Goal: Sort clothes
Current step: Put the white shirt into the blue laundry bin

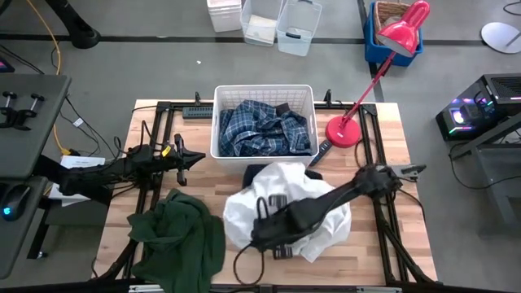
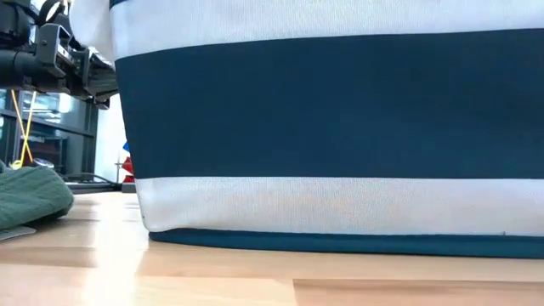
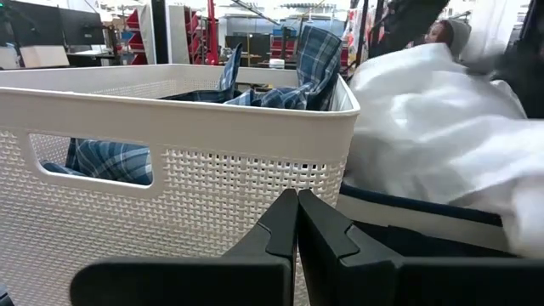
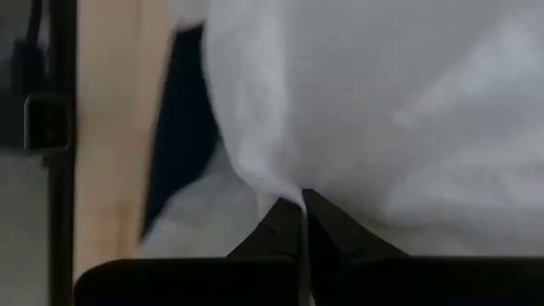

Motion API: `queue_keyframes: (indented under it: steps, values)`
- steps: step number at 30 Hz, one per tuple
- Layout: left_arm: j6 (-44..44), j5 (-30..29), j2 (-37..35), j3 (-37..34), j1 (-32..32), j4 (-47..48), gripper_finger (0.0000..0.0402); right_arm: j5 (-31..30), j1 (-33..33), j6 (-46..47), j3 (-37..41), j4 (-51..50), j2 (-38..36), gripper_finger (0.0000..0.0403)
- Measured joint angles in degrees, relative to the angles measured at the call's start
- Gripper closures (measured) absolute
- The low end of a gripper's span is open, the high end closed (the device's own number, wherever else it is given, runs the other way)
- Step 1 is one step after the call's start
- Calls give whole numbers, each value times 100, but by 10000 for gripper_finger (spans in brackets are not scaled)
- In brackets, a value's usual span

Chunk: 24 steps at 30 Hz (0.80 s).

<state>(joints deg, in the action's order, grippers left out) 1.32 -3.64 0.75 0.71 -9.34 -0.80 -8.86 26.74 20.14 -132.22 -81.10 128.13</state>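
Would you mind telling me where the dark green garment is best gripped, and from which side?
Judging by the high view, grip the raised folds at the dark green garment's bunched upper middle, coming straight down from above. It lies crumpled on the table, apart from the basket, so top ridges offer pinchable fabric.

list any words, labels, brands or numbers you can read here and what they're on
No text can be read in any view.
White basket: no label shows.
Navy-and-white bin: plain stripes, no print.
Plaid shirt, green garment, white garment: no tags or print show.
Red lamp: no marking shows.
Shelves in the room behind: anything on them is too small and blurred to read.
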Motion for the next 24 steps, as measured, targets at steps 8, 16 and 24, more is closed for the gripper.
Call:
queue_keyframes:
  steps: [8, 16, 24]
  values:
    - [0, 0, 0, 0, 0, 0, 401, 1178, -15, -533, 0, 171, 1097, 403]
    - [1, -1, 0, 0, -1, -1, 401, 1898, -61, -770, -37, 237, 1654, 403]
    - [2, -1, -1, 0, 0, -2, 401, 1963, -195, -866, -27, -312, 1631, 403]
